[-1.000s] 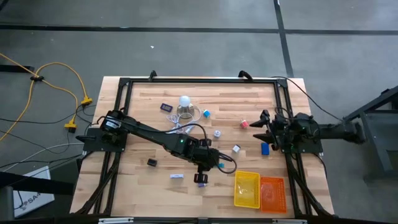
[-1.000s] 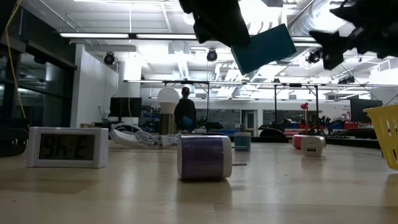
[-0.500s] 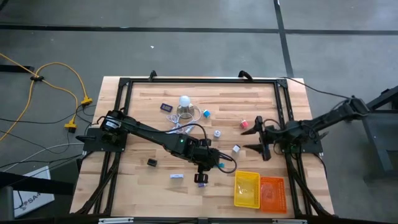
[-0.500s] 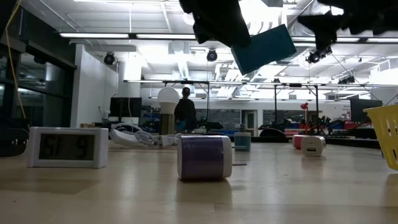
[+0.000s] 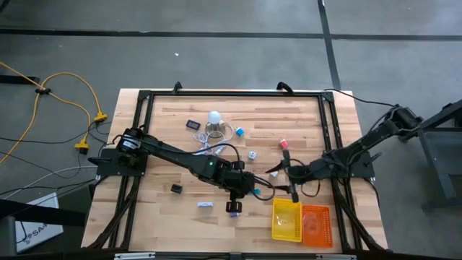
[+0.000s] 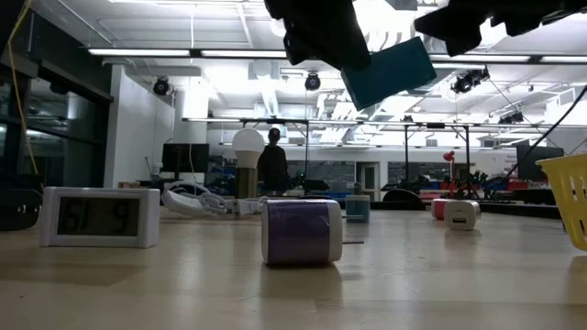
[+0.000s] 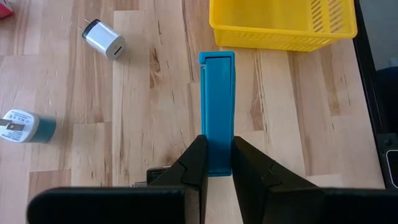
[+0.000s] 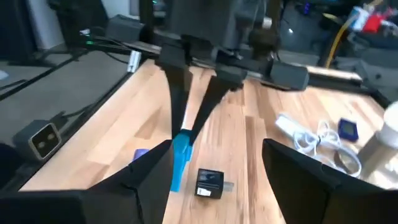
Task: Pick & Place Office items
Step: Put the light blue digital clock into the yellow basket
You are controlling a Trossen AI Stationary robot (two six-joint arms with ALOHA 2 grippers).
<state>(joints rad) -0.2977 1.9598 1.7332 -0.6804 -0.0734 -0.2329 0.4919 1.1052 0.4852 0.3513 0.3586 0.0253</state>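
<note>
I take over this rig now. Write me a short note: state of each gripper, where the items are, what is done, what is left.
Left gripper: shut on the teal stick, held above the table near the yellow tray.
Right gripper: open, empty, beside the left one, facing it.
Done: nothing visible in the yellow tray; the orange tray is unclear.
Left: the blue block, white plug, pink cube, purple roll and other small items on the table.

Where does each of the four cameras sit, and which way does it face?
High view: overhead, straight down on the table; both arms show.
Low view: at tabletop height, level into the room; arms enter from above.
Left wrist view: behind the left gripper, shut on the teal stick, facing the yellow tray.
Right wrist view: behind the open right gripper, facing the left arm.
Shared: all four show the teal stick.
</note>
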